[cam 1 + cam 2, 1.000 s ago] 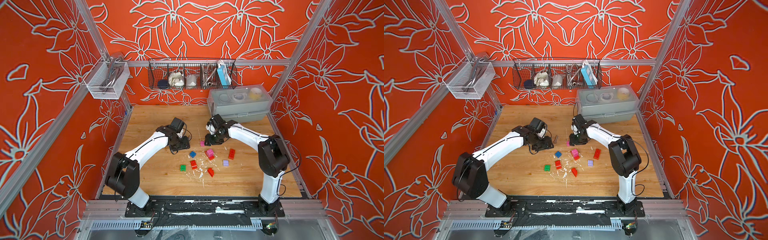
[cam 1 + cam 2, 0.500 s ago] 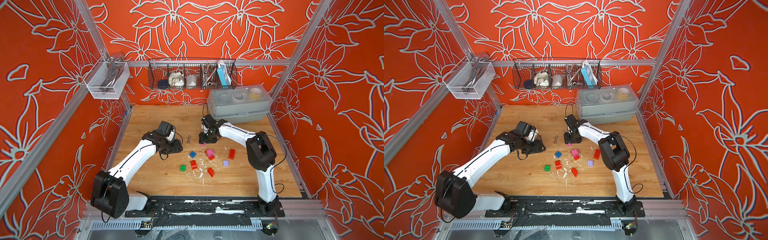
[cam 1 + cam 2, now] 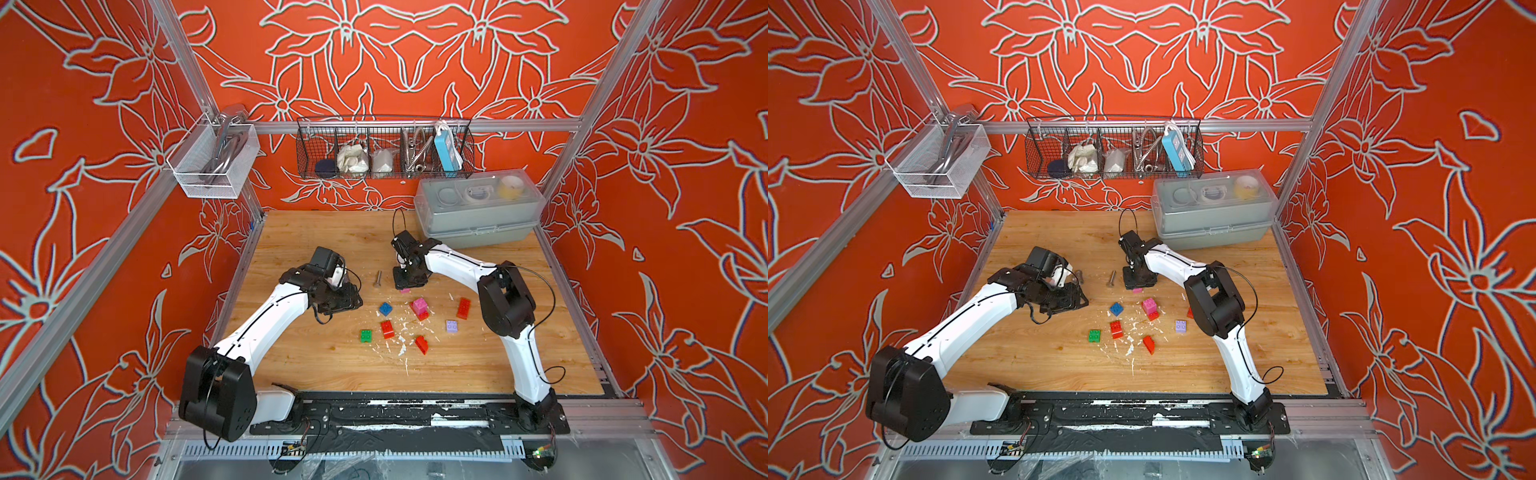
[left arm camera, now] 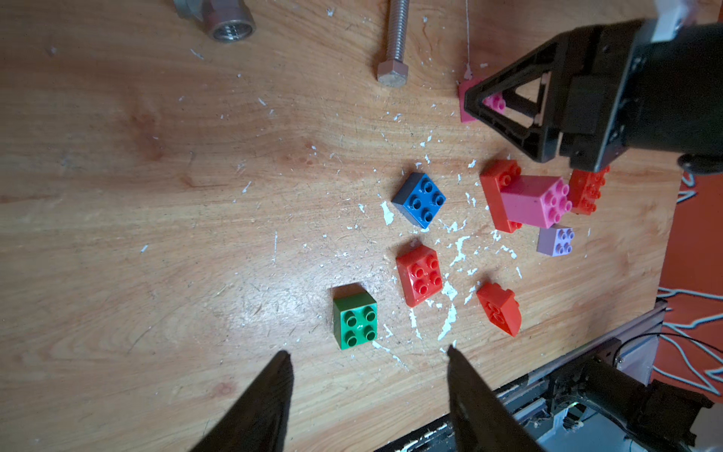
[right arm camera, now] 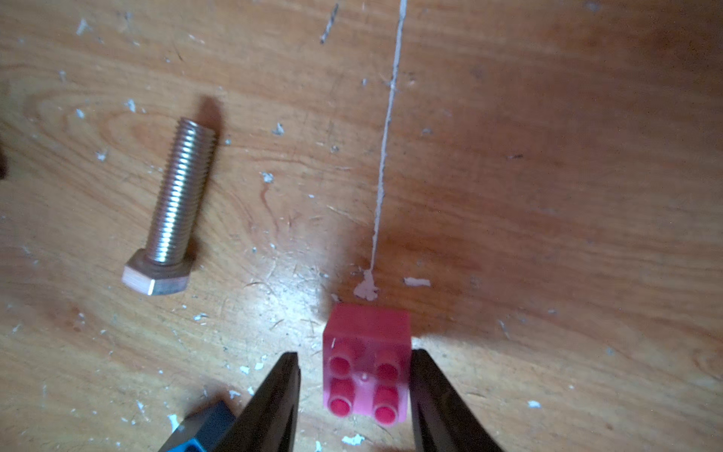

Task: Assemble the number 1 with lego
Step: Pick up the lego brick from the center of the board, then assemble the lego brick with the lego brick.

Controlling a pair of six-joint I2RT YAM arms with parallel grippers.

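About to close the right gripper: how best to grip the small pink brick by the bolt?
Best by its two flat opposite side walls, straight down from above. The small pink brick sits flat, studs up, and the right gripper straddles those walls with open jaws.

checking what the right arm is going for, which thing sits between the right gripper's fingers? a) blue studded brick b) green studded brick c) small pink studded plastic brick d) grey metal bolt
c: the right wrist view shows the small pink studded plastic brick between the spread fingers of the right gripper, with the grey metal bolt lying apart from it.
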